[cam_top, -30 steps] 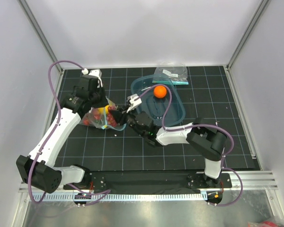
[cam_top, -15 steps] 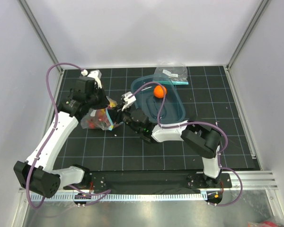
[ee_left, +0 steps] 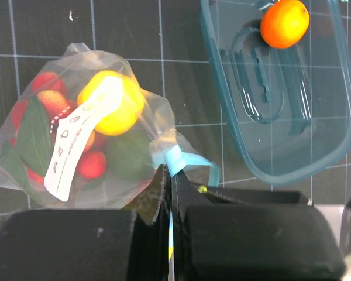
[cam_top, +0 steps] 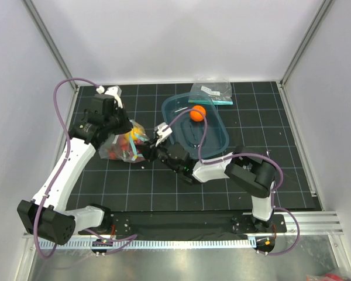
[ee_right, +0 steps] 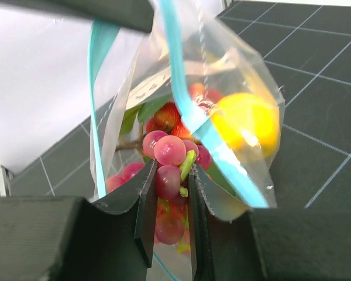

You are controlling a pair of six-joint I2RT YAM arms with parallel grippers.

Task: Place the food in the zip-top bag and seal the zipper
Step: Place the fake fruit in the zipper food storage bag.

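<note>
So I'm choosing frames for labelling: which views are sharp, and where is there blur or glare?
Top external: evenly lit and sharp, but the zip-top bag is small in frame. Left wrist: bag and orange crisp, the left hand soft along the bottom. Right wrist: grape bunch in focus, glare spots on the lemon, wall behind blown out white.

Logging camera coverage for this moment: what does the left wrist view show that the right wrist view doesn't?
Only the left wrist view: the orange lying in the teal tub and the left claw pinched on the zipper.
Only the right wrist view: the grape bunch clamped in the right claw at the bag's mouth.
Both: the bag, its zipper, and the lemon and strawberries inside.
</note>
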